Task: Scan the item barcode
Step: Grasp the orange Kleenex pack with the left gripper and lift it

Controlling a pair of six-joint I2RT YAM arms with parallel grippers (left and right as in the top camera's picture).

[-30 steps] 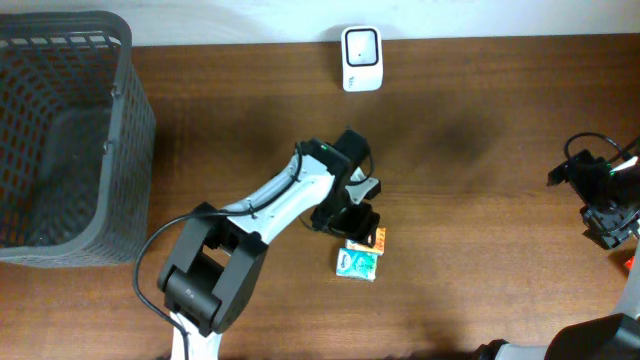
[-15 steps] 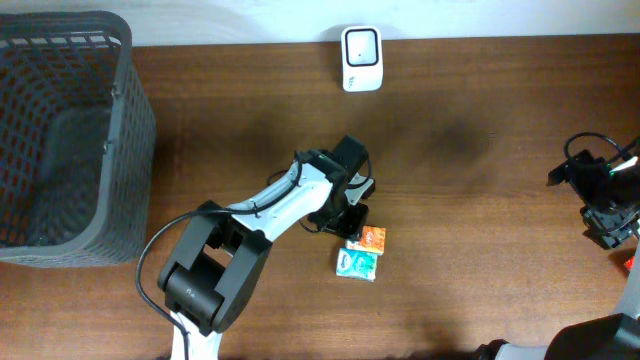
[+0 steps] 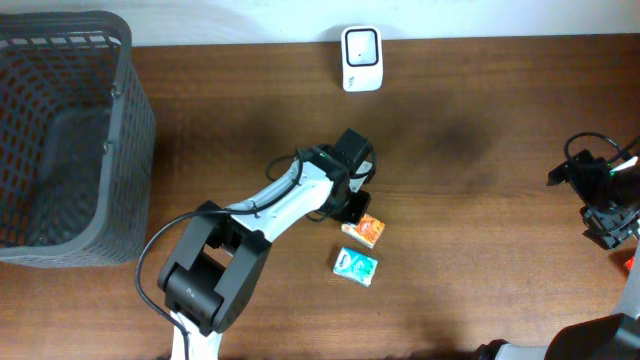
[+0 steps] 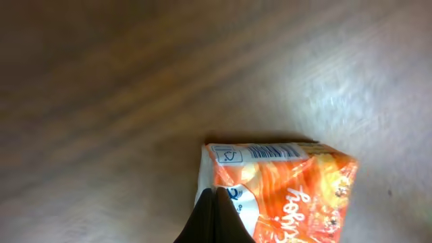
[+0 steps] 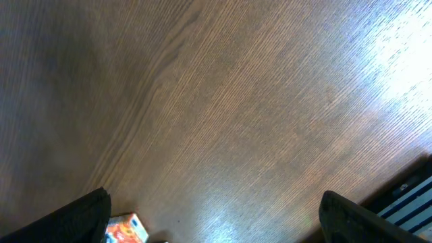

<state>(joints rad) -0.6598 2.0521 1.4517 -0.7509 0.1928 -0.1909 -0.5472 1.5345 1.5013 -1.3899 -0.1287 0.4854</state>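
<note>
Orange snack packet [image 3: 365,230] is seen lying tilted on the brown wooden table [image 3: 480,200], near the middle and somewhat toward the near edge. A printed barcode [image 4: 273,151] is carried along one narrow side of the packet, as shown in the left wrist view. A teal packet [image 3: 356,265] is placed just beside it on the side of the near edge, and the two are slightly apart.

The left gripper [image 3: 352,207] is held directly against the orange packet on its far side. In the left wrist view its fingers [image 4: 214,219] are pressed together into a single dark point, which overlaps the white corner of the packet. Whether that corner is actually pinched between them cannot be told.

The right gripper [image 5: 216,206] is kept at the right edge of the table, well apart from both packets. Its fingers are spread wide over bare wood.

A white barcode scanner [image 3: 361,45] is set at the far edge of the table, around its middle. A dark grey mesh basket [image 3: 125,130] is placed at the far left corner.
</note>
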